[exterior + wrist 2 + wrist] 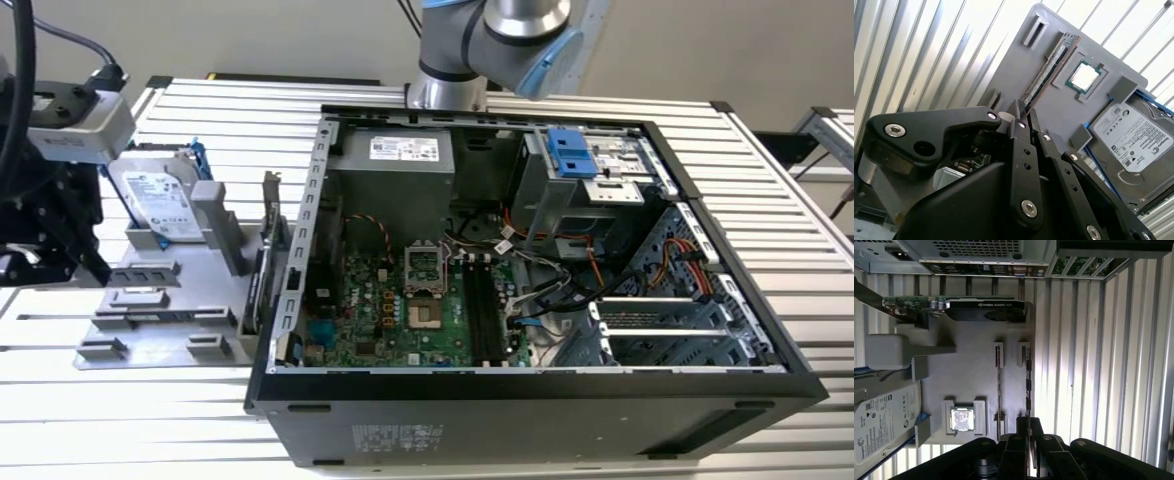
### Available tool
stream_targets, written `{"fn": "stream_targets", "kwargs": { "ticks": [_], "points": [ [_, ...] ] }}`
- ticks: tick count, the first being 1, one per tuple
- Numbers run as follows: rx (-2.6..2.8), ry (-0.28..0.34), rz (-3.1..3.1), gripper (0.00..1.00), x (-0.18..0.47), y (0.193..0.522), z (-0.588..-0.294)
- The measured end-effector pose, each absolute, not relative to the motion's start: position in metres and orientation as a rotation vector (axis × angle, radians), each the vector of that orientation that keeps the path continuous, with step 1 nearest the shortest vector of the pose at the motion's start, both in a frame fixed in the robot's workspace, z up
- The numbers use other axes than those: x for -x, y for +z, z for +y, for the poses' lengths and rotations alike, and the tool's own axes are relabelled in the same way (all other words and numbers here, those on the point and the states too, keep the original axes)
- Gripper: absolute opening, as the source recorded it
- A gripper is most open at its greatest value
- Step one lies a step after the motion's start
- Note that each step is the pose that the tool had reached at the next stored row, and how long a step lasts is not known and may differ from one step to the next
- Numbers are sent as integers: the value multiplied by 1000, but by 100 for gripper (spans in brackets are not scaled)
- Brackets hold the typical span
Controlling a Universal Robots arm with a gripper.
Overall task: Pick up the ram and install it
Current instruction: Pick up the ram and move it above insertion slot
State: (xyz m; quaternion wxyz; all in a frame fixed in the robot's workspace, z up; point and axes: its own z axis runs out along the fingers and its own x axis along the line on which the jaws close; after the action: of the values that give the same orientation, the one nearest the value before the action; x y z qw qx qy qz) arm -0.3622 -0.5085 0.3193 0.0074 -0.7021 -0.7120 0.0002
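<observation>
Grey tray point(1054, 117) — ram point(1051, 67), CPU point(1084, 76), HDD point(1131, 142) inside; pincer point(1024, 107) clamps ram.

a pale, bare wall point(267, 30) stood behind the ribbed metal counter point(787, 190). bright light glared off its slats. another slatted counter point(835, 135) sat at the exterior view's right edge.
</observation>
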Motion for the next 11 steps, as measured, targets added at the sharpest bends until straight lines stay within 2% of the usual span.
{"fn": "stream_targets", "kwargs": {
  "ticks": [11],
  "points": [
    [2195,1,-2226,0,362,332,-508]
  ]
}}
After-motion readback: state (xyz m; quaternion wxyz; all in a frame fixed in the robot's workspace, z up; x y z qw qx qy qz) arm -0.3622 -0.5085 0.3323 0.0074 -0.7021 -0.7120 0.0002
